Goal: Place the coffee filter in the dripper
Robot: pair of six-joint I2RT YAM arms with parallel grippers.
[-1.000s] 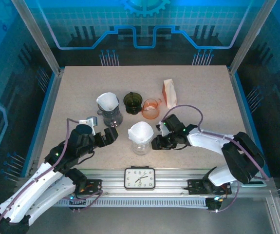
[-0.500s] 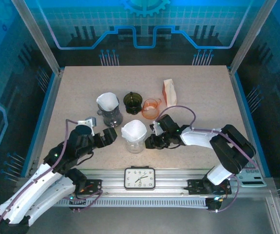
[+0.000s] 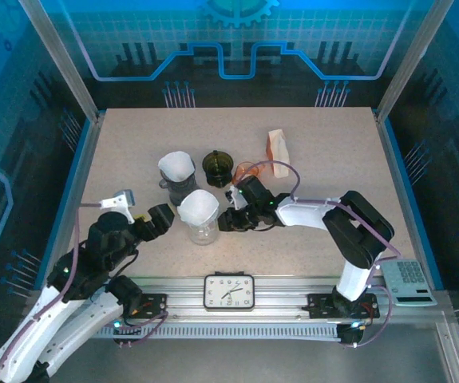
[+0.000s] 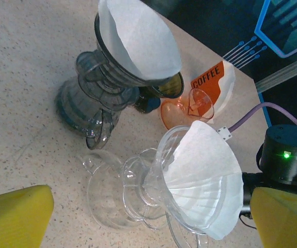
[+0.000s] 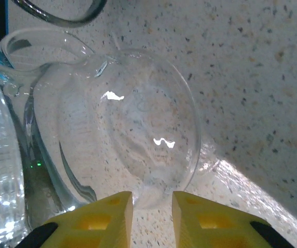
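Note:
A white paper coffee filter (image 3: 199,205) sits inside the clear glass dripper (image 3: 202,229), which stands left of the table's middle. In the left wrist view the filter (image 4: 207,175) fills the tilted dripper (image 4: 161,170) above clear glassware. My right gripper (image 3: 227,221) is at the dripper's right side. In the right wrist view its yellow fingers (image 5: 102,214) stand close together on the edge of the clear glass (image 5: 138,129), but the right gripper (image 5: 152,199) is part open, pushing against it with nothing between its fingers. My left gripper (image 3: 164,217) is just left of the dripper. It (image 4: 148,227) is open, with one yellow finger on each side.
Behind stand a dark dripper holding another filter (image 3: 177,167) on a smoky server (image 4: 86,103), a dark green cup (image 3: 218,167), an orange dripper (image 3: 249,170) and a coffee bag (image 3: 278,152). A clock (image 3: 229,291) lies on the front rail, a calculator (image 3: 409,281) at the right.
My right gripper has pushed the dripper with its filter leftward and a little away from the front edge. The left arm has drawn back to the left.

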